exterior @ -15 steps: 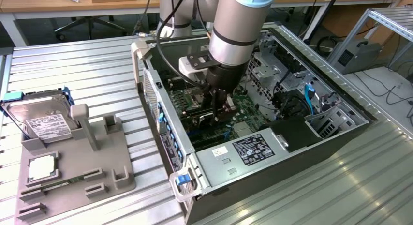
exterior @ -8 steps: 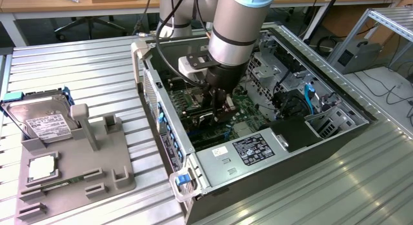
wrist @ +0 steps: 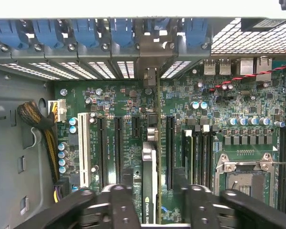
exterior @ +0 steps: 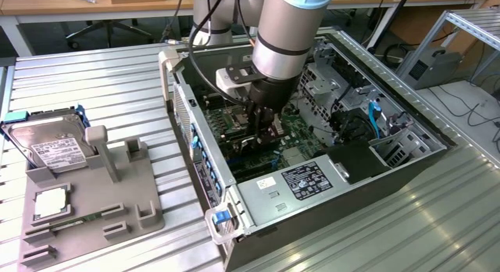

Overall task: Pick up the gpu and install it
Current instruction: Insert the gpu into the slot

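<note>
Setting: workshop room with wooden desks, an office-chair base and loose cables at the back, and an aluminium-profile frame (exterior: pixel 469 26) at the exterior view's right.

Surface: ribbed silver metal tabletop (exterior: pixel 102 85).

Item 1, open computer case (exterior: pixel 406 167), lying on its side. The green motherboard (wrist: pixel 128 102) is exposed, along with a row of blue slot latches (wrist: pixel 86 31), a white expansion slot (wrist: pixel 84 148), a metal-framed CPU socket (wrist: pixel 243 179) and a twisted red-and-black wire (wrist: pixel 248 76). The power supply (exterior: pixel 297 184) carries a black label and a pale sticker, both too small to read.

Item 2, gpu (wrist: pixel 150 191), seen edge-on. It stands upright in the motherboard among the black slots, with its bracket end toward the blue latches. The edge lettering reads "NVIDIA".

Item 3, gripper (wrist: pixel 155 174), on the arm lowered into the case (exterior: pixel 264 128). It is part open, with its black fingers (wrist: pixel 124 200) on either side of the gpu's top edge. Bare board shows between the card and one finger, so no clamp on the card is visible.

Item 4, grey fixture (exterior: pixel 117 225), at the exterior view's left and apart from the case. It holds a silver hard drive (exterior: pixel 51 146) with an unreadable white label, a processor chip (exterior: pixel 53 202) and a green memory stick (exterior: pixel 74 221).
</note>
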Motion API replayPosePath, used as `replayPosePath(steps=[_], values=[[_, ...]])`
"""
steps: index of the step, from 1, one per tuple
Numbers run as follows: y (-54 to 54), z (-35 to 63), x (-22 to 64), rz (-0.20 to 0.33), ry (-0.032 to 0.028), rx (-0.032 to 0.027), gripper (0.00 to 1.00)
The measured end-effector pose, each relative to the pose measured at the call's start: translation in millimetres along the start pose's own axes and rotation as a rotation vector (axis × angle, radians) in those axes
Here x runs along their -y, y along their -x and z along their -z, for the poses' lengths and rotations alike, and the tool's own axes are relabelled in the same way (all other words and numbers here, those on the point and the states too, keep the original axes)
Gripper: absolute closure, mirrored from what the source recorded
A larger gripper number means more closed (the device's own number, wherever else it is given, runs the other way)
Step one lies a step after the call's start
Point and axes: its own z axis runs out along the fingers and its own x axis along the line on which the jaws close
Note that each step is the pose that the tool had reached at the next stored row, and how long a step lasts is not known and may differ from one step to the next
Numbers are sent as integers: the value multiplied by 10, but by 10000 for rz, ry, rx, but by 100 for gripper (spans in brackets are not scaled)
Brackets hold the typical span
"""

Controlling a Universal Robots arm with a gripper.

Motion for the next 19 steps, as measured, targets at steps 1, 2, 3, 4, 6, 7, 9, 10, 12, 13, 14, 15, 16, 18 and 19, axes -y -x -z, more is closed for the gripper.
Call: replayPosePath(steps=[1, 2, 3, 4, 6, 7, 9, 10, 12, 13, 14, 15, 16, 18, 19], values=[[0, 0, 0, 0, 0, 0, 56], [0, 0, 0, 0, 0, 0, 62], [0, 0, 0, 0, 0, 0, 62], [0, -3, 0, 0, -1, 1, 62], [0, -14, 0, 0, 1, 0, 62], [-1, -18, 0, 0, 1, -1, 62], [-5, -19, 0, 0, 0, 0, 62], [-12, -20, 0, 1, 0, 0, 62], [-16, -19, 0, -1, 0, 0, 62], [-16, -19, 0, -1, 0, 0, 62], [-16, -19, 1, 0, 0, 0, 62], [-17, -19, 0, 0, 0, 0, 62], [-16, -19, 0, 0, -1, 5, 62], [-14, -20, 0, 1, 0, 34, 62], [-14, -20, 0, 1, 0, 36, 62]])
